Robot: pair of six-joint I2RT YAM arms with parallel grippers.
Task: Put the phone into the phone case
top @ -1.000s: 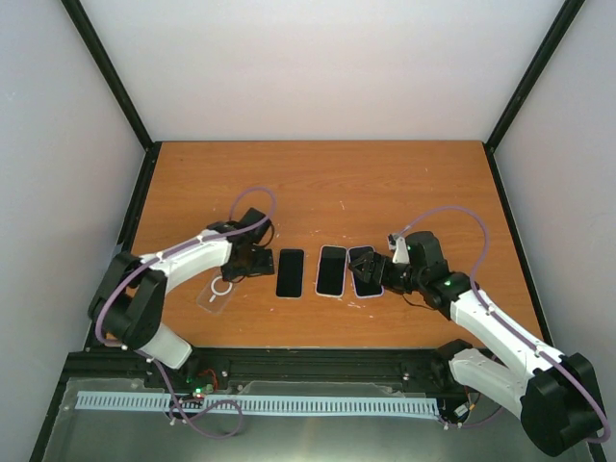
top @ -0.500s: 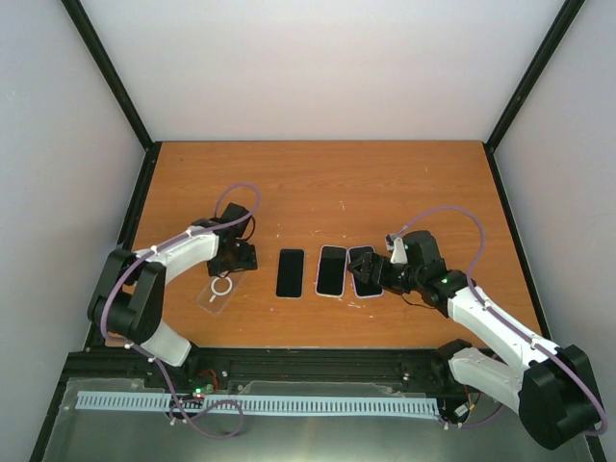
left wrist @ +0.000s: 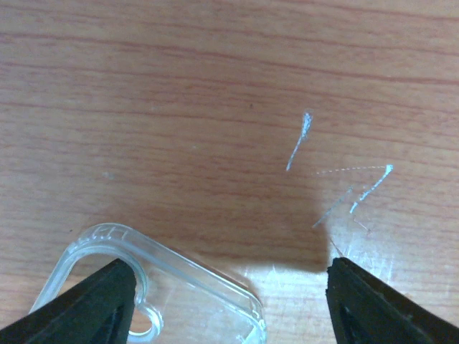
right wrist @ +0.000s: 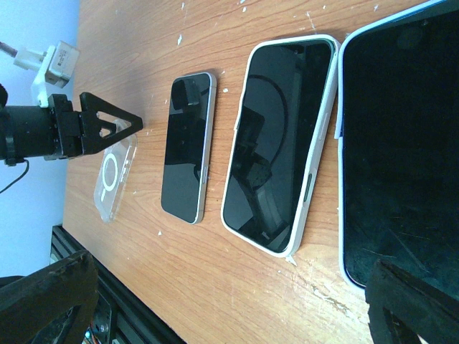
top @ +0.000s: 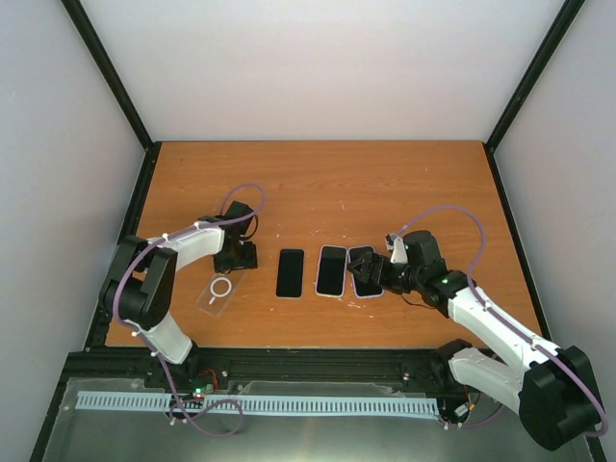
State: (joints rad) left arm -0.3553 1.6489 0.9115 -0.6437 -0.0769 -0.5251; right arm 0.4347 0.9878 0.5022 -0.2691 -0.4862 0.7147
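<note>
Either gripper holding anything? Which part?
Nothing is held. Left gripper open over one end of the clear phone case; right gripper open at the rightmost phone.

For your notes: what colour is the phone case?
The case is clear with a white ring; best in right wrist view.

No readable text or labels anywhere.

small dark phone (right wrist: 188,147) | white-rimmed phone (right wrist: 280,143) | blue-rimmed phone (right wrist: 401,143) | clear case (right wrist: 113,183) by left hand (right wrist: 115,123)
</note>
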